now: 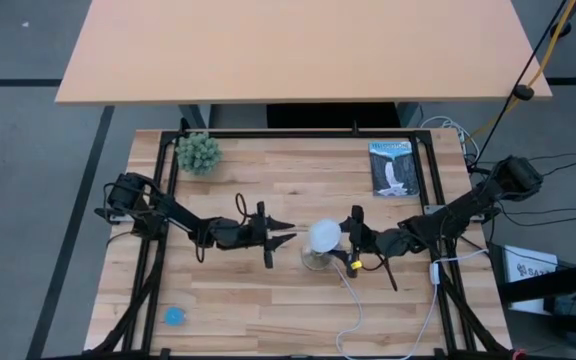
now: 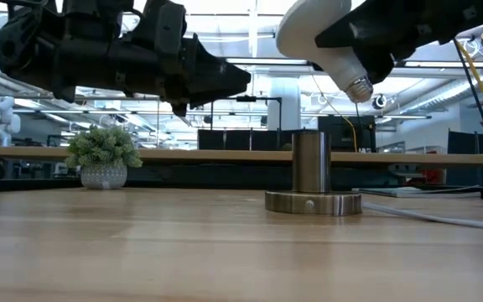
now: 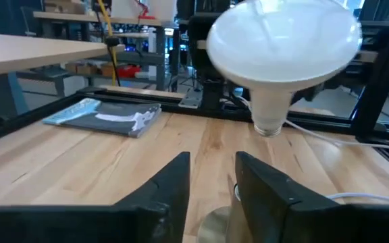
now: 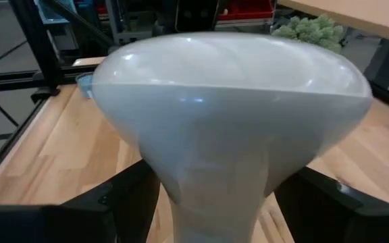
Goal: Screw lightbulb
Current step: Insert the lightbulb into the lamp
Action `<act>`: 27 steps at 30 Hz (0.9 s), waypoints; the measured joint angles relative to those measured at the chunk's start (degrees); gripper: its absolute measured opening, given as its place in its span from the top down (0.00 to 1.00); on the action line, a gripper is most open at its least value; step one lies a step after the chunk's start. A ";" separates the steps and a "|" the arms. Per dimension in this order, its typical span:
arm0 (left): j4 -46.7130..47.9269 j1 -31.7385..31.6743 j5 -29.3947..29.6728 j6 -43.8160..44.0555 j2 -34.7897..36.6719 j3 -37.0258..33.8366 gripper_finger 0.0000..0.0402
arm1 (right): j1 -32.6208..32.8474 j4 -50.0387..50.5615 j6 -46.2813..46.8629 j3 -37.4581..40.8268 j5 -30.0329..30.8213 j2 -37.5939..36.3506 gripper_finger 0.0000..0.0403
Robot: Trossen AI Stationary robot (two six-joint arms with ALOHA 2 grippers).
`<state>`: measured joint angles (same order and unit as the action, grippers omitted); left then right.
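Note:
The white lightbulb (image 1: 325, 236) hangs above the table's middle, held by my right gripper (image 1: 349, 240), which is shut on it. In the low view the lightbulb (image 2: 321, 38) is tilted, and its grey screw base (image 2: 359, 86) points down, above and clear of the metal socket (image 2: 313, 164). The socket stands on its round disc (image 2: 313, 203) on the table. My left gripper (image 1: 286, 235) hovers level just left of the bulb, narrowly open and empty. The left wrist view shows the bulb (image 3: 282, 47) ahead of this gripper (image 3: 212, 185). My right gripper pinches the lightbulb's tapering neck (image 4: 215, 182) between its two fingers (image 4: 123, 196), below the wide dome. The fingers come level from the table's right side. The bulb is lifted clear and tilted, with the dome up and the screw base down over the socket.
A small potted plant (image 1: 198, 153) stands at the far left, and a booklet (image 1: 392, 168) lies at the far right. A blue object (image 1: 174, 316) lies near the front left. The socket's white cord (image 1: 353, 320) runs toward the near edge. Black frame rails border the table.

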<state>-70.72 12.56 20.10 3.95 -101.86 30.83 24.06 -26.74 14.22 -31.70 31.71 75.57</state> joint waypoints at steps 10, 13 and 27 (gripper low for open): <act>0.29 -0.28 -0.02 0.02 0.00 0.04 0.71 | -2.03 -2.53 -0.20 -2.59 -5.16 5.73 0.34; 1.65 -0.43 -0.02 -0.03 0.00 0.07 0.71 | -2.66 -1.64 -2.48 -5.04 -6.90 7.78 0.34; 1.90 -1.68 -0.02 0.02 0.00 0.07 0.71 | -6.36 -1.03 -4.54 -7.80 -8.10 10.23 0.34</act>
<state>-68.82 10.87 20.08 3.97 -101.86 30.89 17.70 -27.77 9.68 -39.51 23.61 85.80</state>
